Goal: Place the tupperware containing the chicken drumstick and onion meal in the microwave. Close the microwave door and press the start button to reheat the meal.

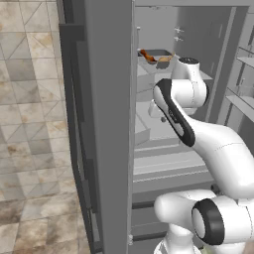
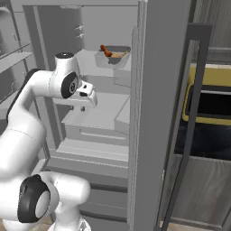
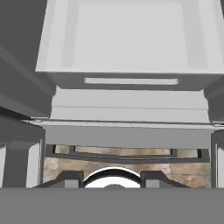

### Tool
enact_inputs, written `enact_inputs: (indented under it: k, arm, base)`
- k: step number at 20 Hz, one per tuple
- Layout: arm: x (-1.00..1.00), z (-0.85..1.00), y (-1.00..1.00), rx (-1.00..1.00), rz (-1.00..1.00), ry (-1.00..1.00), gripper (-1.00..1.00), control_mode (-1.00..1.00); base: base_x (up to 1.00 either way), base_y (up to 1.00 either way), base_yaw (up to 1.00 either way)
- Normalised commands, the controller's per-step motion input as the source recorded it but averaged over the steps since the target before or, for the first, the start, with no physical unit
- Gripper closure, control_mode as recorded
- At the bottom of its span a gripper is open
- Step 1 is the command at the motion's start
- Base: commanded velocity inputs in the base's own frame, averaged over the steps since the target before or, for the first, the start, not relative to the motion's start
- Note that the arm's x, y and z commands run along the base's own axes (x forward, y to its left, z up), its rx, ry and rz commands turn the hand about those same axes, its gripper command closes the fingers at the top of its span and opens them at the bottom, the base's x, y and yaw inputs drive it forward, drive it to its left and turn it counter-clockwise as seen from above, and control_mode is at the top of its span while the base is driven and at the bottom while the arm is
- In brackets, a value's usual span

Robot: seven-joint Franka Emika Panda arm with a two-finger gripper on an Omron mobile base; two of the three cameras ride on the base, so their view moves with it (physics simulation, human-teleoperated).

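Grey see-through tupperware (image 1: 158, 57) resting on an upper fridge shelf (image 2: 88, 57), chicken drumstick (image 1: 147, 55) and onion (image 1: 165, 59) inside. Pincer (image 2: 83, 107) hanging below and in front of that shelf, pointed downward at the lower drawers (image 3: 118, 39); spread of its jaws impossible to tell. Tupperware lying above and deeper in than the pincer, long side apparently running across the shelf. Judged next: lifting and reaching inward.
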Motion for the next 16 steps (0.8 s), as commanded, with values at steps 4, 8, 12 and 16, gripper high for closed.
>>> enact_inputs:
  k: [4,8,12,16]
  arm:
    - [-0.14,0.00,0.00,0.00,0.00,-0.13,-1.00,-1.00]
    - [-0.27,0.00,-0.14,0.05,0.00,-0.40,-1.00,-1.00]
    - [-0.19,0.10,-0.10,0.08,0.00,-0.49,-1.00,-1.00]
    - [-0.03,0.41,-0.04,0.12,-0.01,-0.44,-1.00,-1.00]
  base:
    - [0.00,0.00,0.00]
    - [0.00,0.00,0.00]
    - [0.00,0.00,0.00]
    - [0.00,0.00,0.00]
